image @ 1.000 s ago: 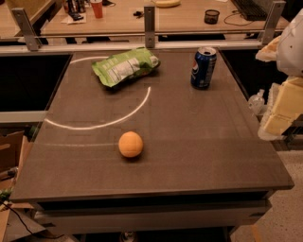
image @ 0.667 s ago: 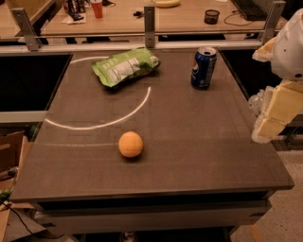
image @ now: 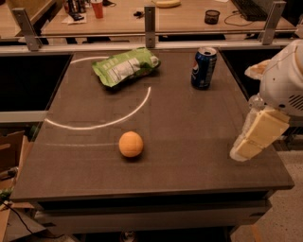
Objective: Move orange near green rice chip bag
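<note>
The orange (image: 130,143) lies on the dark table (image: 189,127), in its front middle part. The green rice chip bag (image: 125,66) lies flat at the back, left of centre, well apart from the orange. My gripper (image: 245,149) hangs from the white arm (image: 284,80) over the table's right edge, pointing down and to the left. It is far to the right of the orange and holds nothing that I can see.
A blue soda can (image: 203,67) stands upright at the back right. A white curved line (image: 109,120) is drawn on the table between bag and orange. A metal rail (image: 150,33) runs behind the table, with a cluttered desk (image: 156,14) beyond.
My gripper has moved left and a little down, from off the right side to over the table's right edge. The orange, bag and can have not moved.
</note>
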Tool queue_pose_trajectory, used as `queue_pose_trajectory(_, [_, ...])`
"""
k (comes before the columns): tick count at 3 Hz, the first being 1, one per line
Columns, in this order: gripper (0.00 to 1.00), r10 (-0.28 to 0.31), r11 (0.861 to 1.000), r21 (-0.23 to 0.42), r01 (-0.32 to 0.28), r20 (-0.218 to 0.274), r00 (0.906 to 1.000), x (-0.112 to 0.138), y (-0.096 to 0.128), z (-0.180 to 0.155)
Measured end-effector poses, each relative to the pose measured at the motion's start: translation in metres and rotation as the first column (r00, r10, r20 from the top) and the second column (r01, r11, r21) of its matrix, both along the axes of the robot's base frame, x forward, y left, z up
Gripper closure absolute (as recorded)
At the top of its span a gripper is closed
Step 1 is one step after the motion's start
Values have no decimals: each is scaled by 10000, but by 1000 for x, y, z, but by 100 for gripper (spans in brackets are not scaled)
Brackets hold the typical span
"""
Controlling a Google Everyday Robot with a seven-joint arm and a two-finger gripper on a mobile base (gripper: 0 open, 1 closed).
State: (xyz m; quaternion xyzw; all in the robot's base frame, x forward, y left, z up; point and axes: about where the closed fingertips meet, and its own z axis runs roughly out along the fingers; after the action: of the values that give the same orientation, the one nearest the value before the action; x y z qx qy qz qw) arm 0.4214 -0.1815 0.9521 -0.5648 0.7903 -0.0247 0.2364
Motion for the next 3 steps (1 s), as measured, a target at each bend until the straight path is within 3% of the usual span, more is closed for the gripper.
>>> queue_pose_trajectory(1, [0,626,9897,1294,-618,-21,9980,-4,16,-14])
queue_pose_trajectory(2, [0,1588,9591,2392,-1516,-108,9873,-14,36,-22])
queue_pose_trajectory(3, [0,2235,9312,2969,-2117,-62,9747,-22,55,-37])
